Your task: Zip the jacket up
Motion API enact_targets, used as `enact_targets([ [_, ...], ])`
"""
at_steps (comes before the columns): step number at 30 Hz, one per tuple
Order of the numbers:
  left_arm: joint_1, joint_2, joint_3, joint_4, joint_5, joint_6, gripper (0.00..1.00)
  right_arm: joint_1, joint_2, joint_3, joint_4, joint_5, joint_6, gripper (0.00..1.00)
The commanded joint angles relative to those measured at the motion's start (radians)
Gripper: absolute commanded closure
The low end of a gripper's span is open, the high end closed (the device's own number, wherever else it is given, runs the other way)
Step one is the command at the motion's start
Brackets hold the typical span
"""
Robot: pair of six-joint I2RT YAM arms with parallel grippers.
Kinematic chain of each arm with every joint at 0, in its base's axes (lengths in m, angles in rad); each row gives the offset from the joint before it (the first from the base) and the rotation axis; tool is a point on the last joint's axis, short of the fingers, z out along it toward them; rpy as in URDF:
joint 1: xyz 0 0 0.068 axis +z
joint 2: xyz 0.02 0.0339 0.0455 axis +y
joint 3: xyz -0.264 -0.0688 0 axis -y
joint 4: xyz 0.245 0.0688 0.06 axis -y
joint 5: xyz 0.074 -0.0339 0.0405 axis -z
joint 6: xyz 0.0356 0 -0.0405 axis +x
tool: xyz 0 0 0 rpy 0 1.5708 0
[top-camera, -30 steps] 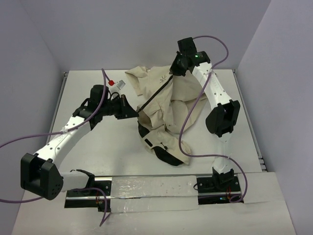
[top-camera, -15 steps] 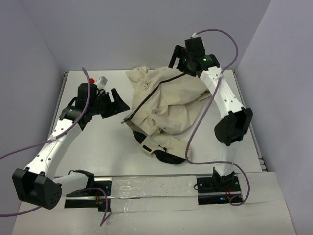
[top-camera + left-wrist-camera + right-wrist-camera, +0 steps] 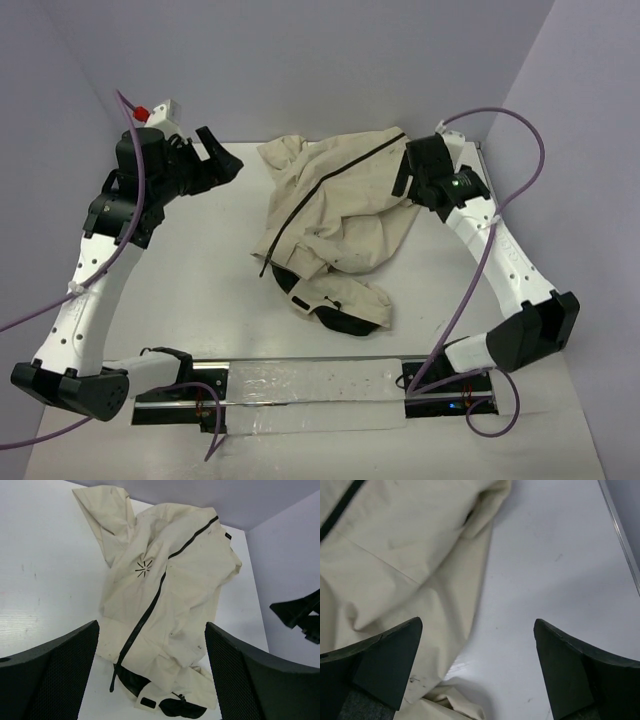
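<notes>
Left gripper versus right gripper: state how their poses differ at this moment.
The left gripper hangs high and apart from the jacket, and its wrist camera takes in the whole garment. The right gripper hangs lower, above the jacket's right edge and sees part of the jacket and much bare table. The left one is over bare table, the right over the fabric's edge. Both are open and hold nothing.

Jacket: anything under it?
Only the white table shows around the jacket, and black lining pokes out at its near end. The fabric lies bunched, so whatever might lie beneath it is covered and can't be seen.
</notes>
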Motion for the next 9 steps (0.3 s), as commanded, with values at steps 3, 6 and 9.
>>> enact_targets([
  [3,0.007,-0.018,0.037,-0.054,-0.066,0.028,0.08,-0.002,-0.137,-0.131,0.013,0.08,0.028,0.0],
  [6,0.007,-0.03,0.012,-0.04,-0.072,0.011,0.08,-0.002,-0.176,-0.186,0.028,0.098,0.032,0.0],
  [9,0.007,-0.043,-0.021,-0.016,-0.058,-0.02,0.08,-0.002,-0.204,-0.228,0.059,0.112,0.024,0.0],
])
